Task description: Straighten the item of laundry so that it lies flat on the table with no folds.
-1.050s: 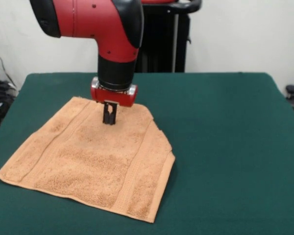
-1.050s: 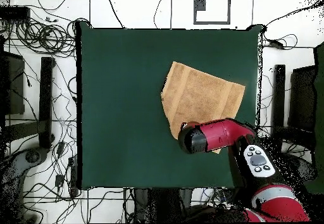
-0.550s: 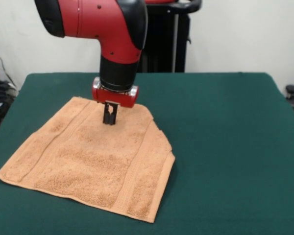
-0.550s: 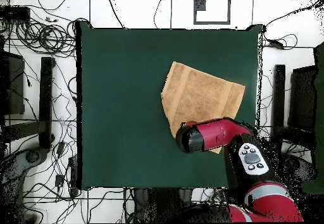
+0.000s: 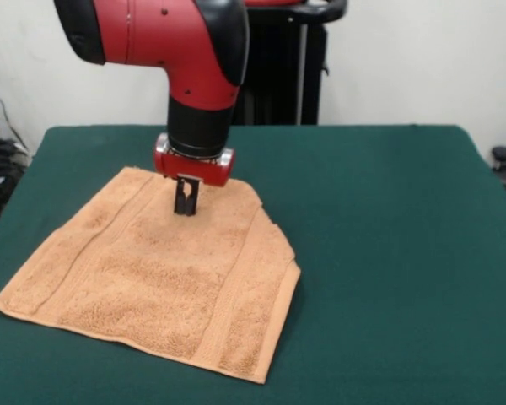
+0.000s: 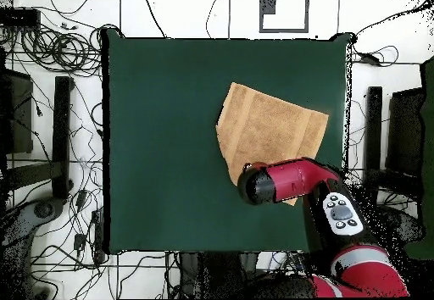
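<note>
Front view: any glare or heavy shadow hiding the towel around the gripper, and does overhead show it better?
Front view: even light, no glare; the gripper sits sharp on the towel, with a thin shadow along its right edge. Overhead view: the arm covers that spot.

Peach towel lies spread on green table, one edge folded.

Front camera low, close; overhead straight down, wider; both share table.
</note>
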{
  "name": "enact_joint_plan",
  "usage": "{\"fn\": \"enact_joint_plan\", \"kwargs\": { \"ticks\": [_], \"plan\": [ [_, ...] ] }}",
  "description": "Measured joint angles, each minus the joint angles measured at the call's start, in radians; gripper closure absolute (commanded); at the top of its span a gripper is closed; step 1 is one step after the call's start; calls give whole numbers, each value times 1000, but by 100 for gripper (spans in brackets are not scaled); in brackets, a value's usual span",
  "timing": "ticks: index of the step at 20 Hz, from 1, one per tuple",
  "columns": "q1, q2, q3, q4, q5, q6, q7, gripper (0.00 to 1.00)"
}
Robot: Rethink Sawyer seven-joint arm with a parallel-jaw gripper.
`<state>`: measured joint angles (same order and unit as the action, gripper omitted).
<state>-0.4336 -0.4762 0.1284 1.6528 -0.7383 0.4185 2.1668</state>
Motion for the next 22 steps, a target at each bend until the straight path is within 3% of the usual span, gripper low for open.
{"fn": "enact_joint_plan", "kwargs": {
  "ticks": [10,22],
  "plan": [
    [-78,-7,59,16,0,1,0,100],
    [-113,-11,90,27,-8,1,0,100]
  ]
}}
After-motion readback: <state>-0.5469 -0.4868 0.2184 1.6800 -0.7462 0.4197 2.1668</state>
